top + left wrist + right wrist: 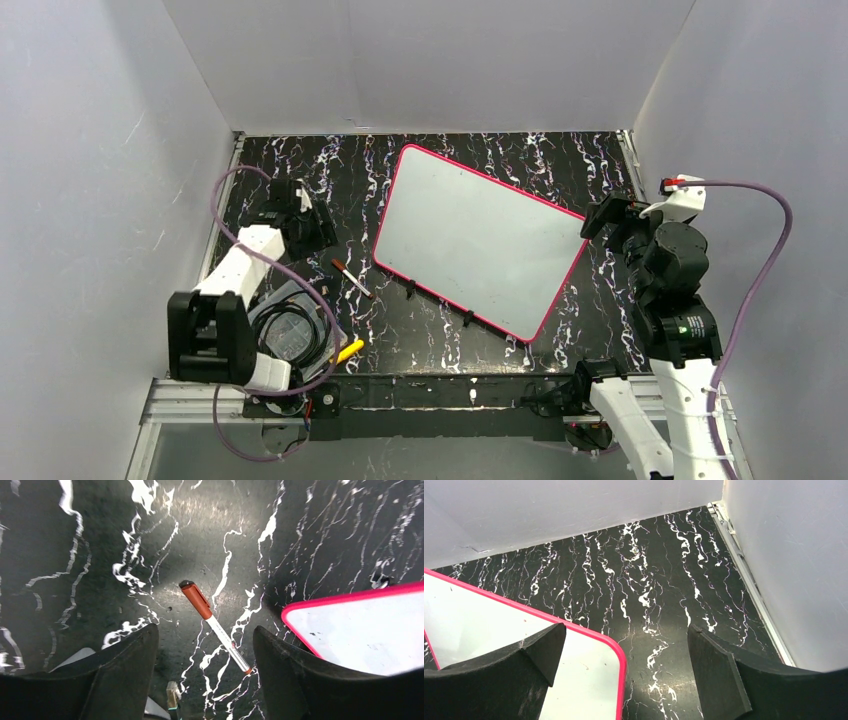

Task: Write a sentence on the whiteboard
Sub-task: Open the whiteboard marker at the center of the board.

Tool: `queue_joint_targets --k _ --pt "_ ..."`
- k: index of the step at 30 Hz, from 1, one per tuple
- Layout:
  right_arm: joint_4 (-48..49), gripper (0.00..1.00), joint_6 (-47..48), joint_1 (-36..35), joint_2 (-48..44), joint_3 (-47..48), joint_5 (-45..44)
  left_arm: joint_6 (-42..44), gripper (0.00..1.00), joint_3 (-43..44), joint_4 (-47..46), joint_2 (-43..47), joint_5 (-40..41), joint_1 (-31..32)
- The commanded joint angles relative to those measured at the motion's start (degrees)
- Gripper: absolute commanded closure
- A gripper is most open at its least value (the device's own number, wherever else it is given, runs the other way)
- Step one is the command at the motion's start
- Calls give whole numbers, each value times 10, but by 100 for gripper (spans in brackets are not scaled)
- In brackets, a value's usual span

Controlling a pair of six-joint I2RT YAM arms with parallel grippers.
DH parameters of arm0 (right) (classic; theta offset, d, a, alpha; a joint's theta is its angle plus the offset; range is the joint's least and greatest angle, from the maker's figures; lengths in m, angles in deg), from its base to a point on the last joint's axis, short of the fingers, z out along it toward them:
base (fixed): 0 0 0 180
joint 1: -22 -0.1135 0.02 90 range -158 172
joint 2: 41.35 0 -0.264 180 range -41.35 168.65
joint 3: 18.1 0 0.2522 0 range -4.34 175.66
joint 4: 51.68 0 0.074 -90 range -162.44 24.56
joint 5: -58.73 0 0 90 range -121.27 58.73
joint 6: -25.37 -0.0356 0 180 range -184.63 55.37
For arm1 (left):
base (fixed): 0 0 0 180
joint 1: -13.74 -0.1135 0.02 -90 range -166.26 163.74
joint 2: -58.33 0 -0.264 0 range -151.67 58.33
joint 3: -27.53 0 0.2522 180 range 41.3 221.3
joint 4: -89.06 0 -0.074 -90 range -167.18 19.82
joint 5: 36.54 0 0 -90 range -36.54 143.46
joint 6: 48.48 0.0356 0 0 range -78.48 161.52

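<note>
The whiteboard [480,240] lies tilted on the black marbled table, its white face framed in pink-red. No sentence shows on it. A marker [351,278] with a reddish-brown cap and white barrel lies on the table left of the board. My left gripper [305,225] hovers over it, open. In the left wrist view the marker [215,627] lies slantwise between the fingers [130,665], touching neither, with the board's corner [365,630] at the right. My right gripper [600,215] is open over the board's right corner [474,620], nothing between its fingers [724,670].
Two small black clips [410,290] [467,318] sit along the board's near edge. A clear plastic piece with a coiled cable [290,335] and a yellow object [350,350] lie by the left arm's base. Grey walls enclose the table on three sides.
</note>
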Motion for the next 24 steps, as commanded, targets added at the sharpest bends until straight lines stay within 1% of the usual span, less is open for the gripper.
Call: queue_joint_targets --k 1,2,5,6,8,10,13,16,21,22,24 --pt "7 1 13 3 -10 17 -2 -49 36 25 16 -56 -46 7" --pt "7 1 14 3 -11 17 -4 -58 38 19 15 -71 -56 7" --pt "7 1 15 3 -15 15 -11 -81 39 -2 13 -108 -73 7" --pt "8 1 16 3 -17 13 -12 -84 43 -4 13 -119 -75 8" --pt "12 1 15 3 -21 8 -11 -84 49 -4 15 -132 -61 10" --pt "13 1 16 3 -24 6 -12 -85 52 -3 17 -137 -44 10" --pt "14 1 17 3 -25 5 -11 -89 61 -5 12 -137 -26 10" --pt "15 1 16 3 -23 5 -7 -84 64 -2 13 -146 -13 10" --pt "10 1 16 3 -20 8 3 -78 66 6 17 -175 -9 10" --pt "10 1 17 3 -19 10 7 -77 67 7 17 -179 -9 10" --pt "9 1 19 3 -17 13 23 -77 75 9 17 -187 -10 10"
